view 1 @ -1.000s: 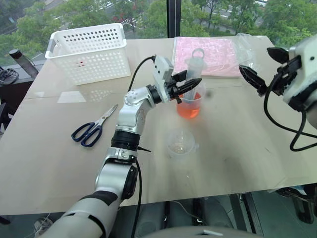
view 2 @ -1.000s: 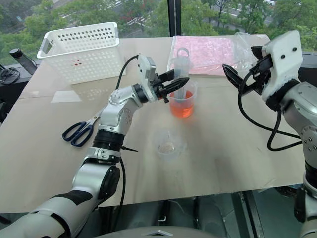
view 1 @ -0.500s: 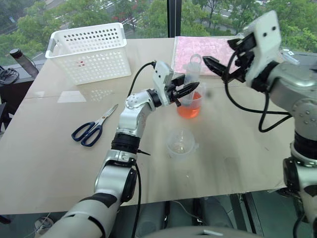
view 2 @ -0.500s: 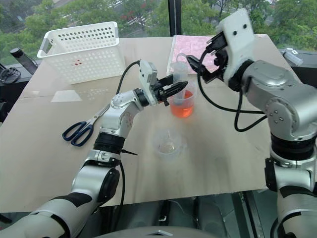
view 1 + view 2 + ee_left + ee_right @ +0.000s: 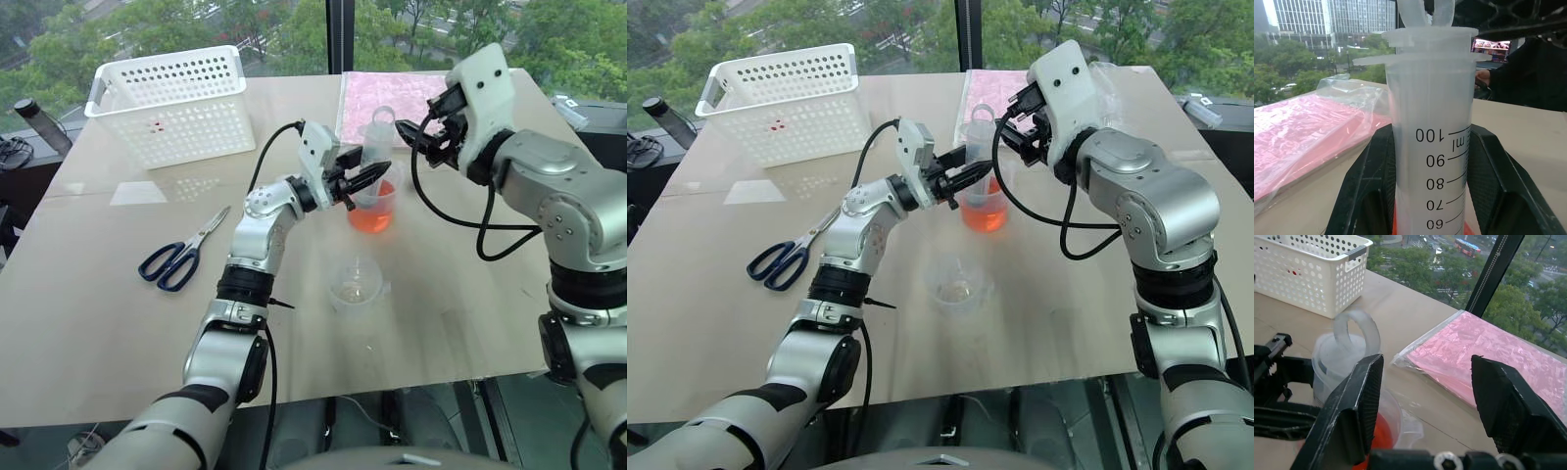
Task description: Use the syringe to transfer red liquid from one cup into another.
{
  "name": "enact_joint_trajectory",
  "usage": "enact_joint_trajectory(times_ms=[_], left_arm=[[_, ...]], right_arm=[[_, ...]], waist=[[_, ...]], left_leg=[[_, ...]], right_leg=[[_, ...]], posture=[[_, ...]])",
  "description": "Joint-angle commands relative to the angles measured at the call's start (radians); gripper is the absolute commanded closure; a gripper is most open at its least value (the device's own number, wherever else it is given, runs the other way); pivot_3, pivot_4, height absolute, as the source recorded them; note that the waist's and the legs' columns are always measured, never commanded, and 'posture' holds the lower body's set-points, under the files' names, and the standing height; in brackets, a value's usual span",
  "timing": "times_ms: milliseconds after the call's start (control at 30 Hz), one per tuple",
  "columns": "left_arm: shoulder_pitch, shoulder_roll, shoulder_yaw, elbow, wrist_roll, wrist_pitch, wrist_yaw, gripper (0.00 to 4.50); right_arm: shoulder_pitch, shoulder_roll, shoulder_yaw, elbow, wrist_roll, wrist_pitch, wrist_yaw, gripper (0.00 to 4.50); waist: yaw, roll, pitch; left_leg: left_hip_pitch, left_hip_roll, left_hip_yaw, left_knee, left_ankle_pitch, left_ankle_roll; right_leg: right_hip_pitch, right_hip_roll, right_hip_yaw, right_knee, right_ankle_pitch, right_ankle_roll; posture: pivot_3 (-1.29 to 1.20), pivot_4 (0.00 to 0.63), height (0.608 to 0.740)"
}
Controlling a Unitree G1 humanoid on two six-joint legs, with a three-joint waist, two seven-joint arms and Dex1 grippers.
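The syringe (image 5: 376, 147) stands upright with its tip in one cup (image 5: 373, 208), a clear beaker holding the red liquid (image 5: 372, 219). My left gripper (image 5: 378, 173) is shut on the syringe's barrel (image 5: 1432, 147), with a black finger (image 5: 1369, 181) on each side of it. My right gripper (image 5: 409, 131) is open at the height of the plunger ring (image 5: 1356, 330). The ring lies just outside one of its fingers (image 5: 1354, 406), not between them. Another cup (image 5: 357, 282), clear and nearly colourless, stands nearer to me on the table.
A white perforated basket (image 5: 176, 98) sits at the back left and blue-handled scissors (image 5: 181, 253) lie left of my left arm. A pink sheet in a clear plastic bag (image 5: 397, 93) lies behind the cups. A dark bottle (image 5: 29, 116) stands past the table's left edge.
My right arm has swung in from the right side to the syringe's plunger ring. The left gripper has kept its hold on the barrel in the same place.
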Motion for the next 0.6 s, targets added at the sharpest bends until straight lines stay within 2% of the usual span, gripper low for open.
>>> enact_joint_trajectory(times_ms=[33, 200, 600], left_arm=[[-0.011, -0.001, -0.014, -0.046, 0.006, -0.024, 0.001, 3.12], [-0.015, 0.007, -0.009, -0.027, 0.018, -0.032, 0.02, 3.12], [0.025, -0.003, -0.035, -0.085, 0.012, -0.028, 0.017, 3.12]], right_arm=[[-0.033, 0.022, -0.041, -0.048, 0.035, 0.012, 0.035, 1.54], [-0.013, -0.003, -0.067, -0.104, 0.091, 0.072, 0.105, 1.54], [-0.056, 0.057, -0.083, -0.027, 0.033, 0.059, 0.046, 1.54]], waist=[[-0.003, 0.0, 0.0], [-0.006, 0.0, 0.0], [-0.008, 0.0, 0.0]], left_leg=[[0.0, 0.0, 0.0, 0.0, 0.0, 0.0], [0.0, 0.0, 0.0, 0.0, 0.0, 0.0], [0.0, 0.0, 0.0, 0.0, 0.0, 0.0]], right_leg=[[0.0, 0.0, 0.0, 0.0, 0.0, 0.0], [0.0, 0.0, 0.0, 0.0, 0.0, 0.0], [-0.001, 0.0, 0.001, 0.001, 0.0, 0.0]], posture=[[0.0, 0.15, 0.74], [0.0, 0.15, 0.74], [0.0, 0.15, 0.74]])
